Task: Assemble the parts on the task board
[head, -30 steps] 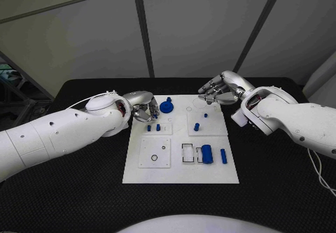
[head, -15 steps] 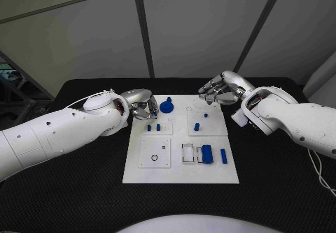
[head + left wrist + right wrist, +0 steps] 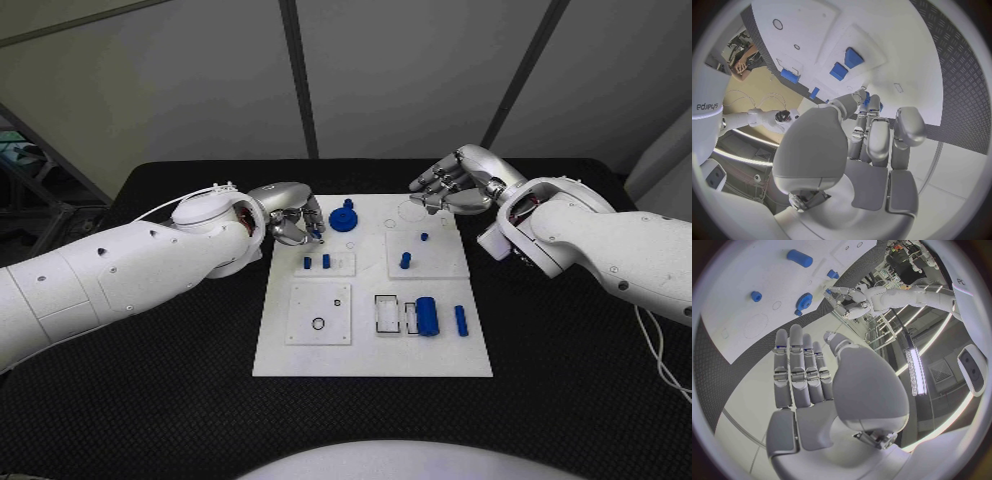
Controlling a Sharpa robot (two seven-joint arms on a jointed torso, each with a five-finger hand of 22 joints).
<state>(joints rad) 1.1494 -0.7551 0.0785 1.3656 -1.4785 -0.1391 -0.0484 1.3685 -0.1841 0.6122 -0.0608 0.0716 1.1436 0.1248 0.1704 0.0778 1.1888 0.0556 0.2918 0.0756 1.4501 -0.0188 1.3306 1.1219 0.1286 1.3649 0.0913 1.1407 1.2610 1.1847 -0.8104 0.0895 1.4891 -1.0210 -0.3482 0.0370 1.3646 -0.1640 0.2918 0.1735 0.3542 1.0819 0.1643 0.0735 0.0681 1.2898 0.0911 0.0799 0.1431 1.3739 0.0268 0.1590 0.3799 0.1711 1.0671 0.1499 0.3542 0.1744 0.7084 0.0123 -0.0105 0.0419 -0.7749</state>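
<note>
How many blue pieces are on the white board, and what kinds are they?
Round gear-like piece: 1
Small pegs: 4
Fat cylinder: 1
Thin bar: 1
Total: 7 blue pieces

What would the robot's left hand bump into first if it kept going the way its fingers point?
Probably the task board itself. The left hand sits at the task board's far left edge, fingers aimed at a slant down toward the board, with nothing between them. How high the fingers hang above the board is hard to tell.
</note>
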